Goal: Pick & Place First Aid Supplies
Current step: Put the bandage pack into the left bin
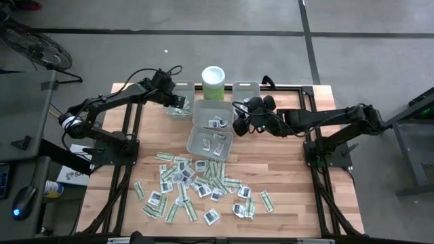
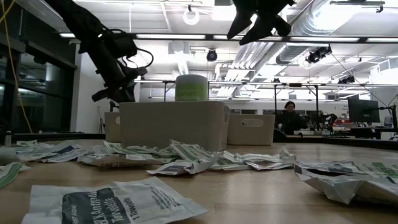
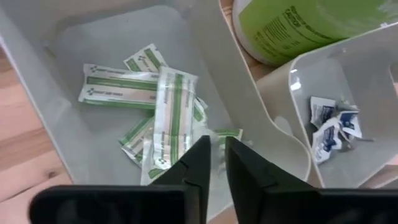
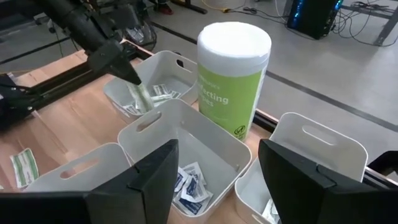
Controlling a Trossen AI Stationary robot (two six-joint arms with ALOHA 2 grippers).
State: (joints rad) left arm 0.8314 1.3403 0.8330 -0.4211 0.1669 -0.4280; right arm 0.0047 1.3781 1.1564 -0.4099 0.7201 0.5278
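From table height you look across a wooden surface (image 2: 261, 186) littered with flat paper packets (image 2: 186, 163), one large and close with dark print (image 2: 106, 205). Behind them stands a pale bin (image 2: 174, 124), another bin (image 2: 252, 129) just beside it on the right of the picture. A green canister with a white lid (image 2: 191, 87) rises behind the first bin. The left gripper (image 2: 115, 93) hangs over the bins' far left; the right gripper (image 2: 258, 25) hangs high above. A person (image 2: 290, 115) sits in the room beyond.
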